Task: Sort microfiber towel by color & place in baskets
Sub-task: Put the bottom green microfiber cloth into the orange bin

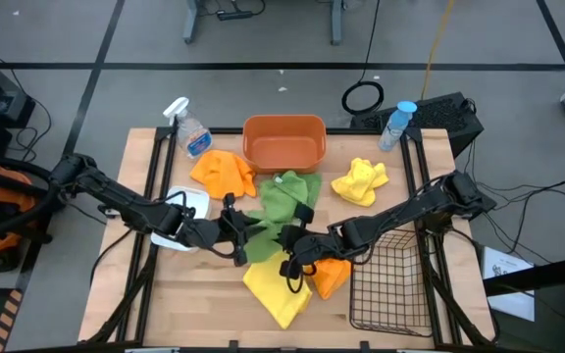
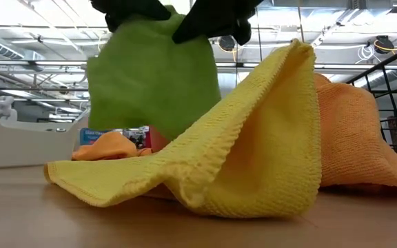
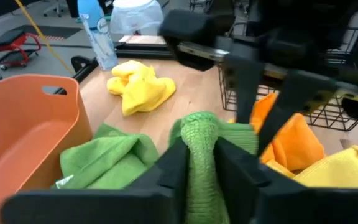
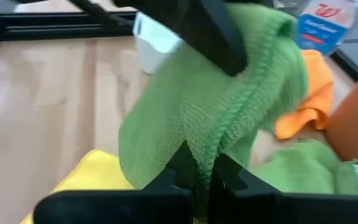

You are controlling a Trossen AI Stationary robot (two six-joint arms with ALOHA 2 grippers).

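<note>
Both on one ribbed green towel (image 1: pixel 263 233) in front of the rounded orange tub (image 1: pixel 283 142): left tool (image 3: pixel 201 163) letting go, right tool (image 4: pixel 205 171) clenched, cloth between.

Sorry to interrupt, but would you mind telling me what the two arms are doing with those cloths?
Both arms are handling one green towel at mid-table: the left gripper is letting go and the right gripper is shut on a fold, holding it up. Yellow towels and orange towels lie loose on the table. The orange tub and black wire basket hold nothing yet.
</note>
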